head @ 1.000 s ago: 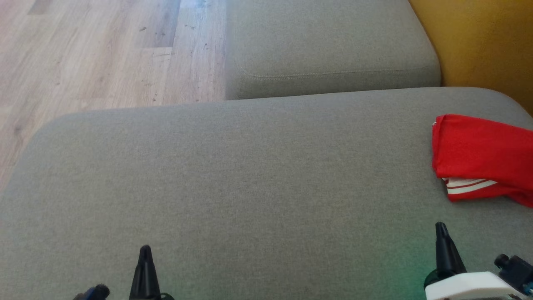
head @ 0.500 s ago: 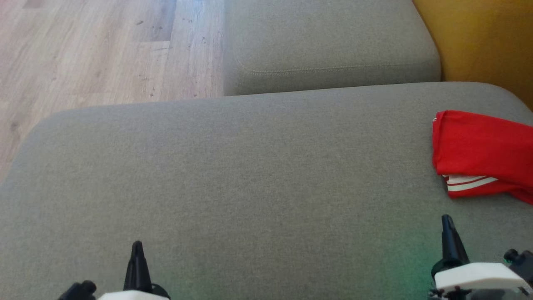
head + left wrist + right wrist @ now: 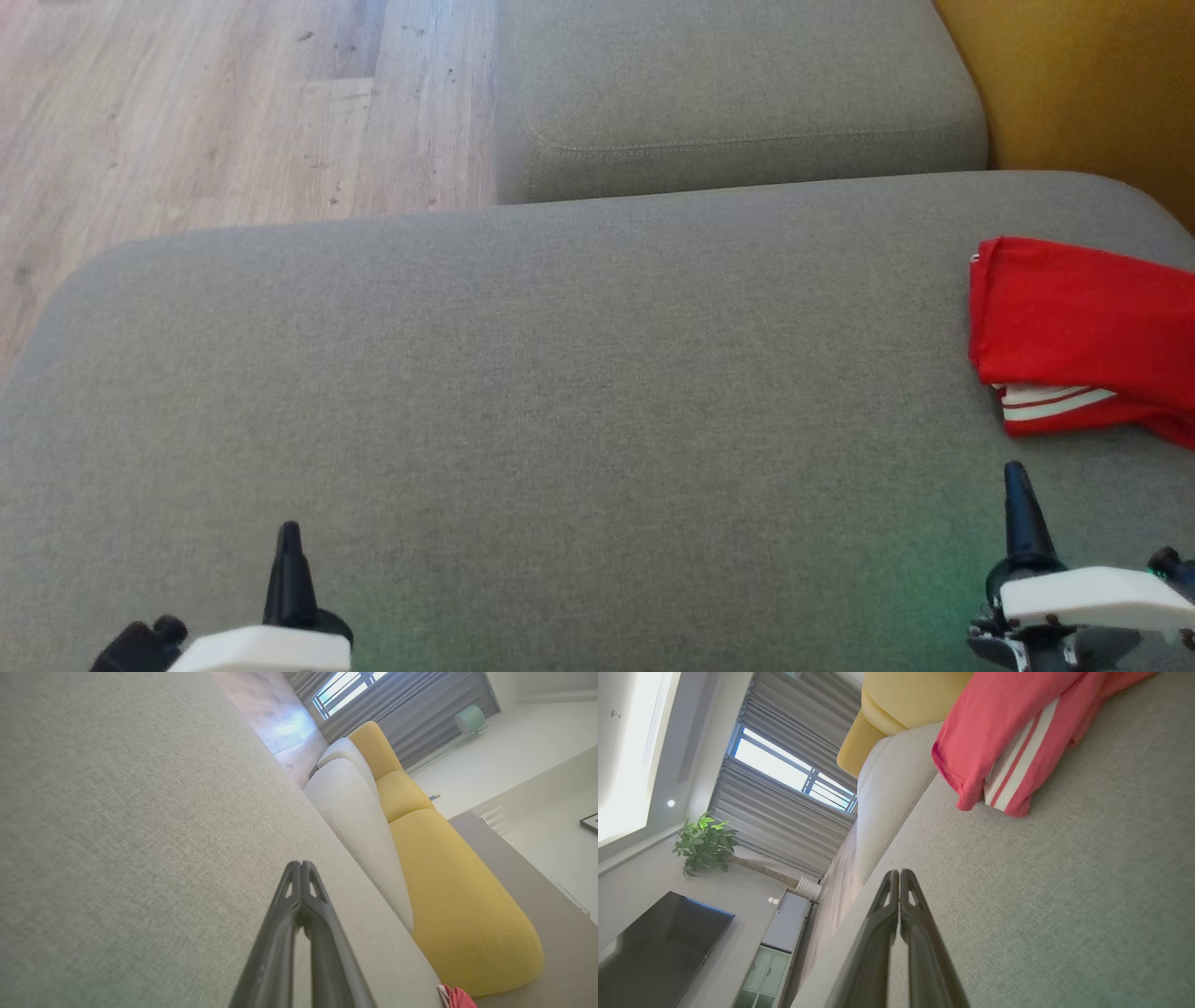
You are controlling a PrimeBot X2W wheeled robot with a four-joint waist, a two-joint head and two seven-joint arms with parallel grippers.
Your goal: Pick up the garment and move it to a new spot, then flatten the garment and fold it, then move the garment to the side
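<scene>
- Task item: the red garment (image 3: 1074, 317) lies as a loose, layered bundle at the right end of the grey seat cushion (image 3: 560, 373). A white striped band (image 3: 1050, 399) shows at the bundle's near edge. Its far portion runs out of the head view, so its full extent on the cushion cannot be confirmed.
- Right tool (image 3: 1016, 471): fingers pressed together, nothing between them. It hovers over the cushion's near right part, close to the garment but apart from it.
- Left tool (image 3: 289, 532): fingers likewise pressed together and empty, over the cushion's near left part and well apart from the garment.
- Risk 1: an approach with the fingers together would shove the bundle along the cushion rather than take it. Cause: no spread before contact.
- Risk 2: a pinch on the top layer alone would probably peel the bundle open and leave the lower layers dragging on the cushion. Cause: the layers are stacked and loose, and the cloth looks thin and limp.
- Risk 3: the garment could be pushed off the cushion's right end or against the yellow backrest (image 3: 1074, 84) behind it. Cause: it already sits close to that end.
- Risk 4: a pointed fingertip driven low may dig into the cushion's soft upholstery and snag. Cause: a yielding surface that makes contact height hard to judge.
- Risk 5: the left tool must cross most of the cushion to assist, so an uneven two-handed lift is likely.
</scene>
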